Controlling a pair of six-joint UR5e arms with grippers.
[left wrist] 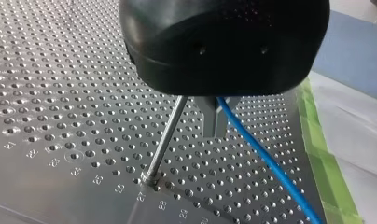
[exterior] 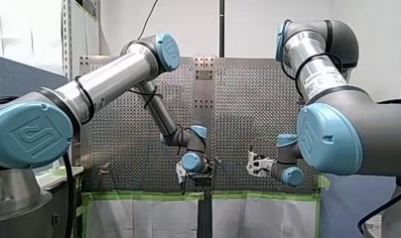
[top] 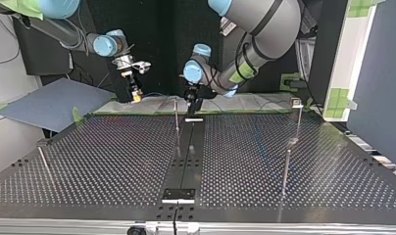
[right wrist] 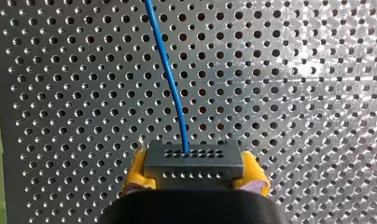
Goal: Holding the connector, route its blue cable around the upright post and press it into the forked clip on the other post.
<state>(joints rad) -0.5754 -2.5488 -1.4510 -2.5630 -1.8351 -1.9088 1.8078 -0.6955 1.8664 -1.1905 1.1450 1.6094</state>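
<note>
1. The connector [right wrist: 193,164], a grey block with rows of small holes, is pinched between the yellow pads [right wrist: 136,170] of my right pincer [right wrist: 194,176], with the perforated desk [right wrist: 294,70] beyond it.
2. The blue cable [right wrist: 170,79] leaves the connector's holed face and runs ahead of that pincer in a gentle curve over the desk.
3. In the left wrist view, the cable emerges from between the metal fingers of my left pincer [left wrist: 215,123], which are pressed together on it. From there it slopes away towards the green tape [left wrist: 317,154] along the desk's edge.
4. The upright post [left wrist: 164,142] is fixed into the desk just beside those fingers. The cable runs off on the fingers' other side, apart from the post.
5. In the top view, my left pincer hangs at 2 o'clock from the upright post, just beside it. My right pincer is at 10 o'clock, past the desk's far edge.
6. The clip post [top: 298,122] stands at 3 o'clock from the upright post, well apart. Its head is too small to make out.
</note>
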